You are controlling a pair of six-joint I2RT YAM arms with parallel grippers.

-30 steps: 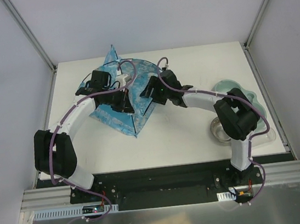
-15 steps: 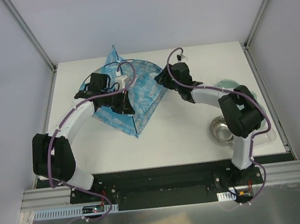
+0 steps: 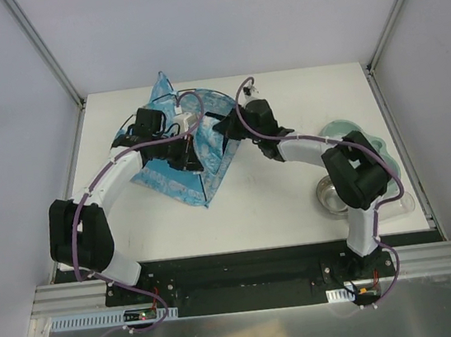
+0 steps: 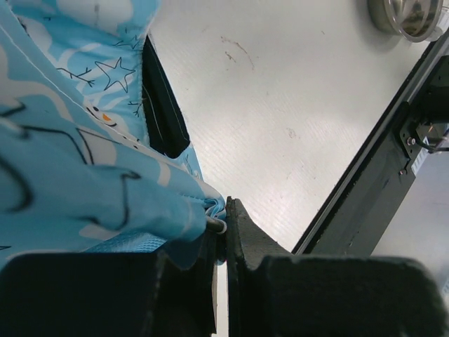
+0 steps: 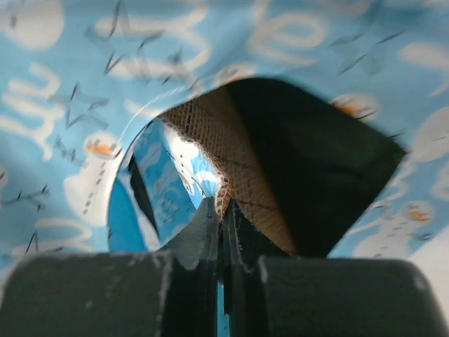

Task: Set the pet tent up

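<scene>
Enclosure: plain white walls on three sides, with grey metal posts (image 3: pixel 44 51) slanting up from the far corners of the table.
Table (image 3: pixel 280 203): white and flat; a few faint scuffs show on it in the left wrist view.
Near edge: a black strip (image 3: pixel 247 269) runs along the front and both arm bases are bolted there, with a silver rail just in front of it.
Pet tent (image 3: pixel 214 147): blue cloth printed with white clouds, stars and snowmen. It lies crumpled on the far left-centre of the table, one corner poking up toward the back wall, between the two wrists.
Doorway (image 5: pixel 309 168): a dark opening in the tent cloth, with brown mesh (image 5: pixel 231 151) at its inner edge.
Left gripper (image 4: pixel 223 221): fingers pressed almost together, pinching a hem of the tent at its near side.
Right gripper (image 5: pixel 223 210): fingers together at the rim of the doorway, nipping the edge of the mesh.
Metal bowl (image 3: pixel 331 194): stands on the right of the table, well apart from the tent; whether anything lies in it cannot be told.
Pale green translucent piece (image 3: pixel 345 129): on the right of the table beyond the bowl, partly hidden by the right arm.
</scene>
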